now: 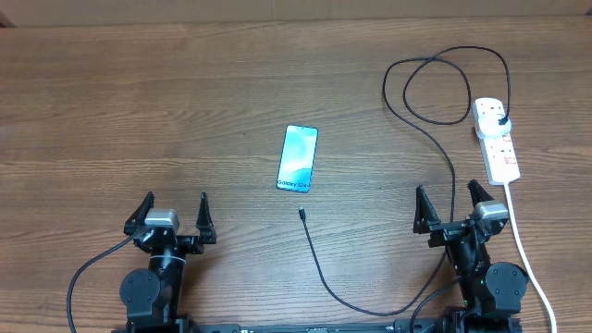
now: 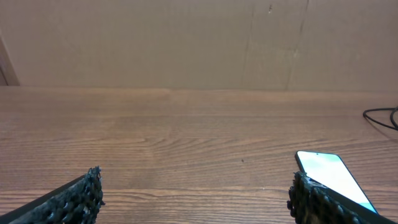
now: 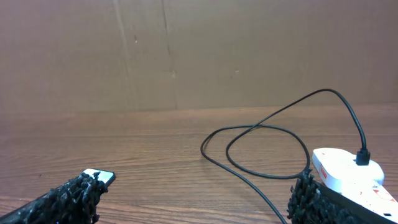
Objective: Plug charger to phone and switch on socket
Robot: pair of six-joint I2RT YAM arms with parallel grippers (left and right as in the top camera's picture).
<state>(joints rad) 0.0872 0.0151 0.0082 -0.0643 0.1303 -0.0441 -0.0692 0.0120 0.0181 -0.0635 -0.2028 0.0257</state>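
- A robot test bench in a lab-like room, by the look of the fixed rig and bare surroundings
- Two robot arms, the left arm (image 1: 153, 282) and the right arm (image 1: 490, 277), sit mounted at the near edge of a wood-grain table (image 1: 139, 111)
- A plain brown cardboard-like panel (image 2: 155, 43) backs the table's far side
- A phone (image 1: 298, 158), a white power strip (image 1: 497, 139) and a black charger cable (image 1: 306, 228) lie set out as props
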